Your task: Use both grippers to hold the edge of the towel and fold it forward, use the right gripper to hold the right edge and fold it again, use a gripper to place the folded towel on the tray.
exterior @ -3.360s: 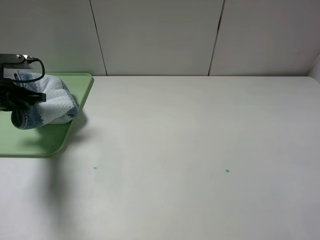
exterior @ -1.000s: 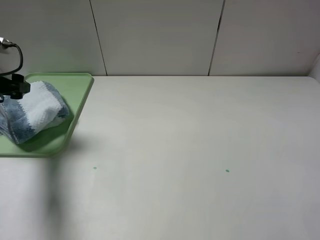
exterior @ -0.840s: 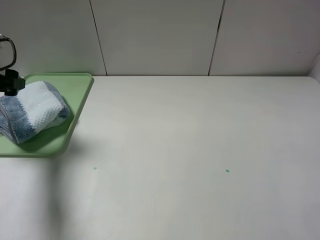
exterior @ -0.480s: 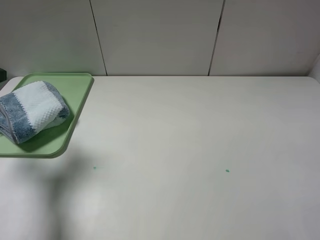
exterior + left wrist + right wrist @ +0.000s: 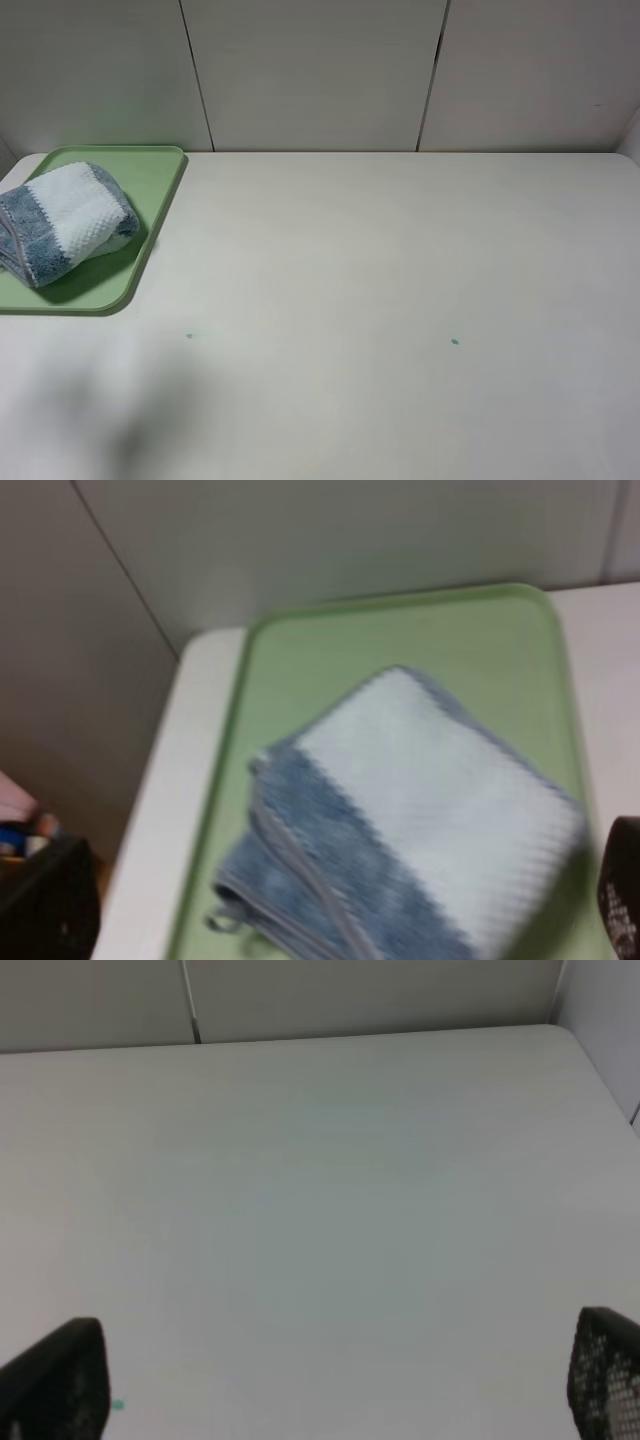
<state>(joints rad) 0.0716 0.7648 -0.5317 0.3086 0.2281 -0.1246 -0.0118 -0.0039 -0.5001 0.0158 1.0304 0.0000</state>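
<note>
The folded towel point(image 5: 62, 222) is lying on the tray point(image 5: 160, 172) at nine o'clock; both grippers are hanging released, grasping nothing.

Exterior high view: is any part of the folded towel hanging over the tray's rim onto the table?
No. The towel lies wholly inside the green tray, with bare tray showing along its right and near rim.

The folded towel point(image 5: 62, 222) lies on the tray point(image 5: 160, 190), which sits at the far left corner of the surface point(image 5: 400, 260).
</note>
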